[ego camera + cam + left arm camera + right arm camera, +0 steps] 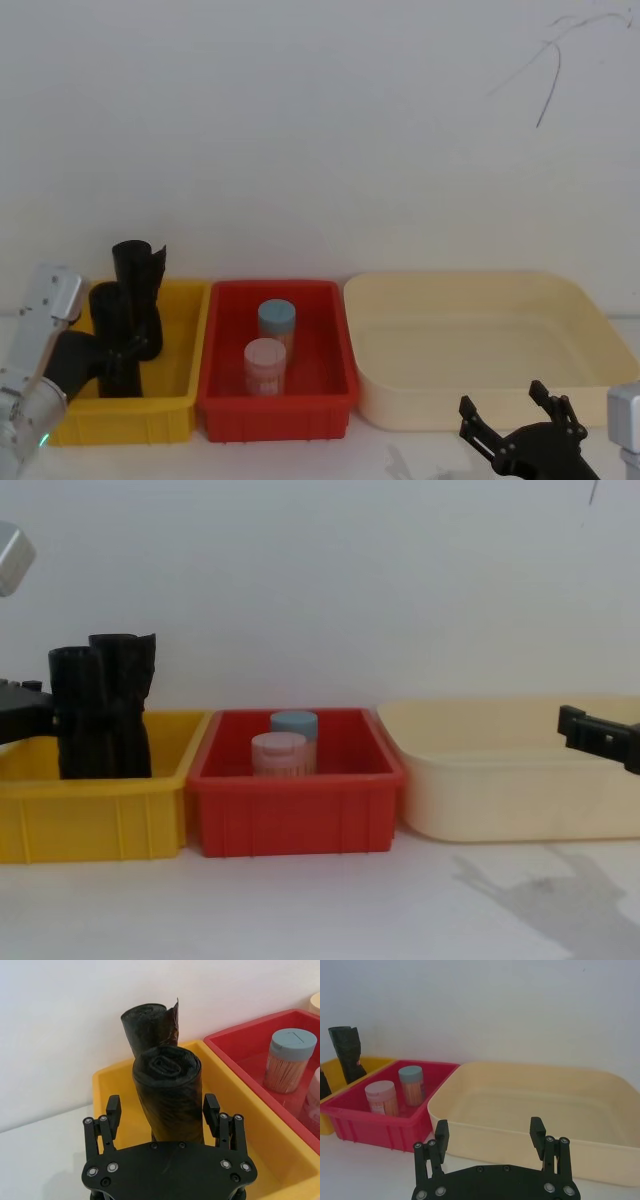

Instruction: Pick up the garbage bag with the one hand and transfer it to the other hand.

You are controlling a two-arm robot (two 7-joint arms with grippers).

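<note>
The garbage bag (112,312), a smooth black roll, stands upright in the yellow bin (180,395) at the left. My left gripper (125,352) reaches into that bin and is open, with a finger (113,1110) on each side of the garbage bag (167,1090); I see narrow gaps between the fingers and the roll. From the chest view the garbage bag (75,715) rises well above the bin's rim, beside the left gripper's fingers (20,715). My right gripper (515,415) hangs open and empty in front of the cream tub (600,330).
A second black roll with a ragged top (138,265) stands just behind the bag in the yellow bin. The red bin (225,400) in the middle holds a blue-capped jar (277,318) and a pink-capped jar (265,360). A white wall runs behind the bins.
</note>
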